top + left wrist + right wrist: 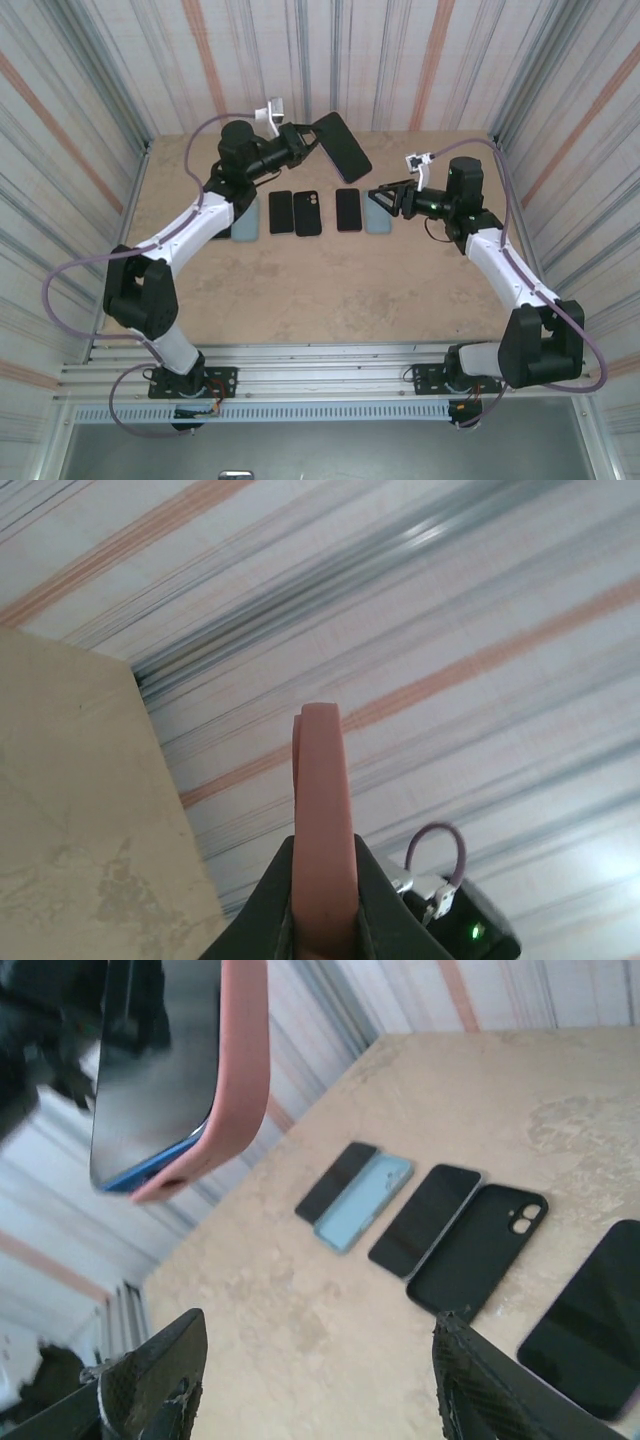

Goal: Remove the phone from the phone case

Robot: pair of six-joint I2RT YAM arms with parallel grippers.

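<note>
Our left gripper (pixel 322 915) clamped the pink phone case (pixel 322 810) edge-on, high above the table (pixel 300 290). Our right gripper (pixel 320 1385) hung open nearby. We judged it should pinch the phone (pixel 150 1060) at its blue corner, seemingly lifting free, and peel slowly.

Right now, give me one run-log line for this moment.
left gripper: shut on pink case, raised off table | right gripper: open, empty | phone: in case | spare phones, black case: on table
</note>
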